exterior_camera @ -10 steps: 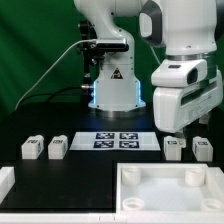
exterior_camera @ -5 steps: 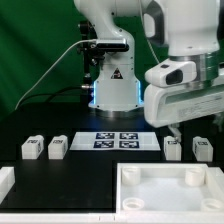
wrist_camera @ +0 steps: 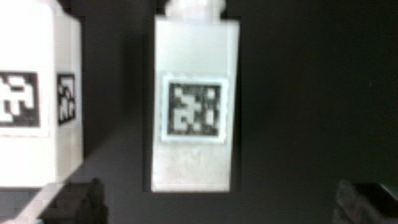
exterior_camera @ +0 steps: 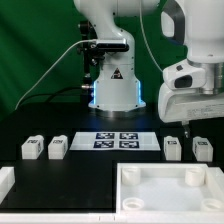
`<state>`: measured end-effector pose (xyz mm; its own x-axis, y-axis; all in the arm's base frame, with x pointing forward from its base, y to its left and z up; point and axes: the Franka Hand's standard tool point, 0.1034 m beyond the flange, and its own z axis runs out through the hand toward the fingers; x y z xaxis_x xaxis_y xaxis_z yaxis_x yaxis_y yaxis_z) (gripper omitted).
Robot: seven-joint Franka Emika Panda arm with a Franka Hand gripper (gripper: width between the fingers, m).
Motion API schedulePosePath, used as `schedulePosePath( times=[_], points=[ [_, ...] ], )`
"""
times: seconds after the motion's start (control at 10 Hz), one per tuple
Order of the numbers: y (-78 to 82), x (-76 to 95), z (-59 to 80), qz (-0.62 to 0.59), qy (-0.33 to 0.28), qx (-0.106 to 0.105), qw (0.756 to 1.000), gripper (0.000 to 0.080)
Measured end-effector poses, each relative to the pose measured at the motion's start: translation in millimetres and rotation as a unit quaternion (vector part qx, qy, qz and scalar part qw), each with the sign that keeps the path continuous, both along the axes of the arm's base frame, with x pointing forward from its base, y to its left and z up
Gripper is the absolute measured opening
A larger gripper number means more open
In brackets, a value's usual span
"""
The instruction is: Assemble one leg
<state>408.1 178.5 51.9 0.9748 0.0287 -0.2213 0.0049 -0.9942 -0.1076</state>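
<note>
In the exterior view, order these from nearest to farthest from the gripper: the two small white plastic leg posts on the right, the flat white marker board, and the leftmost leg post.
1. The inner right leg post and outer right leg post, either side below the gripper: too close to call.
2. The marker board, centre.
3. The leftmost leg post, exterior view's far left.

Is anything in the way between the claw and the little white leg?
Nothing visible. The gripper hangs open above the leg, with only air between; a second leg lies beside it, apart.
</note>
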Motion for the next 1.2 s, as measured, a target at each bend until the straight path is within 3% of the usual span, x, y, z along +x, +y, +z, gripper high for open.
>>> schedulePosePath(
  times=[0.2,0.3,0.5,0.7,0.9,1.2],
  points=[
    [0.4,-2.6,-2.5,0.0,0.094,-0.007,0.996,0.0649],
    [-3.9,-12.4,-4.4,0.008,0.147,-0.012,0.989,0.0649],
    [-9.2,-20.1,-13.7,0.022,0.255,-0.013,0.966,0.0649],
    [-7.3,-15.0,-19.2,0.026,0.305,-0.008,0.952,0.0649],
    [-4.4,-14.6,-22.1,0.02,0.303,-0.012,0.953,0.0649],
    [4.3,-24.1,-38.6,0.017,0.32,-0.019,0.947,0.0649]
  ],
)
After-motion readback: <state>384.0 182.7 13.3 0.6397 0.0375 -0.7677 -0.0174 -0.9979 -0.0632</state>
